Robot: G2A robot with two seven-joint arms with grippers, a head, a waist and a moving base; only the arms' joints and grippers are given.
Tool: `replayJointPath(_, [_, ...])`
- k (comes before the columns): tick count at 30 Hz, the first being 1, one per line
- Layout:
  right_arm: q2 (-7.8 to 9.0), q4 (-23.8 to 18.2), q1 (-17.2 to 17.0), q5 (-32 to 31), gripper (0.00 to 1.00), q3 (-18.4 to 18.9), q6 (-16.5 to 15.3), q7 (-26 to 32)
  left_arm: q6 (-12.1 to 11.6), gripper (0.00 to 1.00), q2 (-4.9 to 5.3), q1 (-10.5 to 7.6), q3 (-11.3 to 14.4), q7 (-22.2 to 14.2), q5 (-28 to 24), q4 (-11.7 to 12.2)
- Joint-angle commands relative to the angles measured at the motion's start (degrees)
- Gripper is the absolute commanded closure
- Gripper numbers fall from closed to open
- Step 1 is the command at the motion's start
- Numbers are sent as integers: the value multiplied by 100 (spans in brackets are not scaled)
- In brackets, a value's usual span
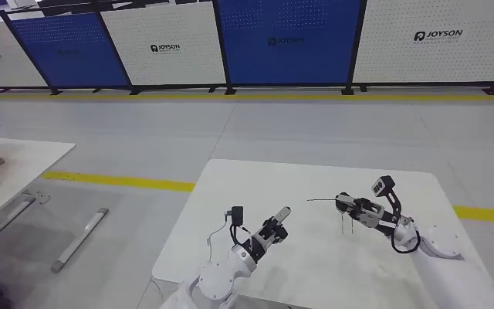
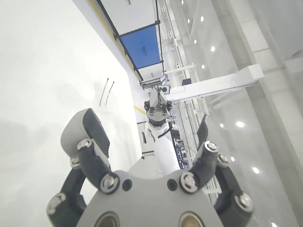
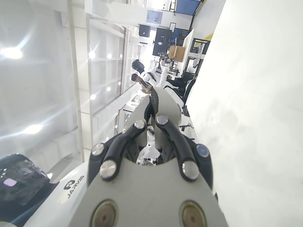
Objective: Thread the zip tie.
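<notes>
Now my right pincer point(image 1: 342, 202) is clenched on a zip tie point(image 1: 320, 200). In the right wrist view its fingers point(image 3: 165, 109) are pressed together with no gap between the dark pads. In the top view the tie sticks out sideways from the fingertips as a thin dark line, roughly level, held above the worktop point(image 1: 309, 178) with its free end aimed toward my left side. I cannot tell which end of the tie I am gripping.

My left pincer point(image 2: 146, 114) is released, jaws spread wide with nothing between them, one padded finger point(image 2: 94, 128) on the worktop side and the other away from it. It sits over the near left part of the worktop, facing my right arm, and stays well apart from the free end of the held tie.

Farther out, two loose zip ties point(image 2: 104, 92) lie flat on the white worktop, side by side and nearly parallel, not touching each other. From above they lie near my right pincer, on its nearer side.

Beyond the worktop's far edge a yellow floor line point(image 1: 116, 181) crosses the grey floor, and blue and white panels point(image 1: 285, 39) stand along the back.
</notes>
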Motion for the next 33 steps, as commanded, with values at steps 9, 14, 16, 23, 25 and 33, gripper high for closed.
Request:
replayJointPath(9, [-13, -104, -78, -52, 100, -18, 25, -179, -10, 0, -3, 13, 11, -35, -45, -13])
replayJointPath(14, [-129, -318, -159, -53, 100, -220, 157, -386, -68, 0, -80, -218, 291, -160, -416, 78])
replayJointPath(16, [-176, -324, -140, -77, 100, -292, 143, -453, -78, 0, -114, -333, 404, -142, -471, 150])
replayJointPath(23, [-235, -284, -75, -143, 100, -375, 177, -533, -204, 0, -210, -598, 623, 36, -772, 425])
replayJointPath(25, [-235, -284, -75, -143, 100, -375, 177, -533, -204, 0, -210, -598, 623, 36, -772, 425])
replayJointPath(33, [-235, -284, -75, -143, 100, -375, 177, -533, -163, 0, -258, -747, 664, 194, -939, 467])
